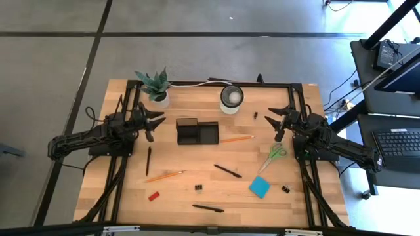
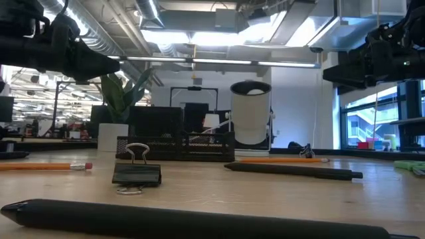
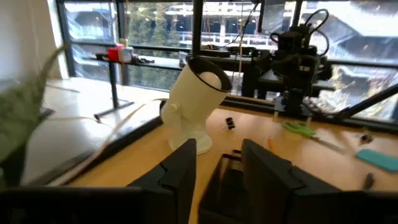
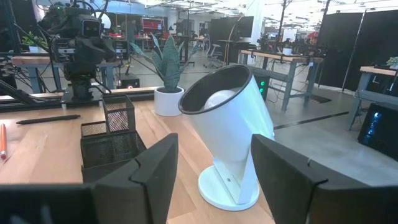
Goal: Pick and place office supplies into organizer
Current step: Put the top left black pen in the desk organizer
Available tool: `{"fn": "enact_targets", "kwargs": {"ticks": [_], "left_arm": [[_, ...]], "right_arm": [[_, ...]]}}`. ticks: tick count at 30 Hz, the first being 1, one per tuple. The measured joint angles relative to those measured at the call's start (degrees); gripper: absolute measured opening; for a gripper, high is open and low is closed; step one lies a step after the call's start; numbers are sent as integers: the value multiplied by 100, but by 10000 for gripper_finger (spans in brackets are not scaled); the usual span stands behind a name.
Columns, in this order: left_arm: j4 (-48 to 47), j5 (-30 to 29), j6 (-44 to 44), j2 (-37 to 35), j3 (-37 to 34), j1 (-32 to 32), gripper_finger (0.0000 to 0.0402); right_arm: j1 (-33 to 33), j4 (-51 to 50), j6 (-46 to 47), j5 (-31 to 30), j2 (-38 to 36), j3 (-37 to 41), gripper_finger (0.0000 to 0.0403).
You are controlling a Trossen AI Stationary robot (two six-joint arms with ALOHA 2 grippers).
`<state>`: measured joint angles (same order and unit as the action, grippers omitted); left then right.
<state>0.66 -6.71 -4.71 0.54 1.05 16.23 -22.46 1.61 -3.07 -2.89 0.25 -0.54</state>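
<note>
The black mesh organizer (image 1: 197, 132) sits at mid-table, nearer the far edge. Loose on the wood lie green-handled scissors (image 1: 272, 156), a blue sticky-note pad (image 1: 259, 187), two orange pencils (image 1: 237, 139) (image 1: 164, 176), black pens (image 1: 149, 159) (image 1: 228, 171) (image 1: 208, 208), a red eraser (image 1: 153, 195) and small black clips (image 1: 198, 188) (image 1: 285, 189) (image 1: 255, 115). My left gripper (image 1: 156, 126) hovers open just left of the organizer. My right gripper (image 1: 272, 123) hovers open to the organizer's right, above the scissors' far side. Neither holds anything.
A black-rimmed white lamp (image 1: 231, 98) and a potted plant (image 1: 155, 85) stand along the far edge, either side of the organizer. A white cable (image 1: 193, 83) runs behind them. The low view shows one clip (image 2: 136, 171) and a pen (image 2: 199, 222) near the front edge.
</note>
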Motion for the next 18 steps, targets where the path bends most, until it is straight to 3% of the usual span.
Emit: {"fn": "enact_targets", "kwargs": {"ticks": [5, 11, 14, 18], "left_arm": [[70, 709, -635, 0, -3, 0, 142], [1178, 1618, -838, 5, -3, -181, 141], [1410, 1510, -466, 123, 40, -453, 140], [1177, 833, -115, 599, 346, -815, 142]], "right_arm": [[0, 0, 0, 0, -1, 0, 207], [-1, 0, 0, 0, 0, 0, 207], [0, 0, -7, 0, 0, 0, 207], [0, 9, -9, 0, 1, 0, 207]]}}
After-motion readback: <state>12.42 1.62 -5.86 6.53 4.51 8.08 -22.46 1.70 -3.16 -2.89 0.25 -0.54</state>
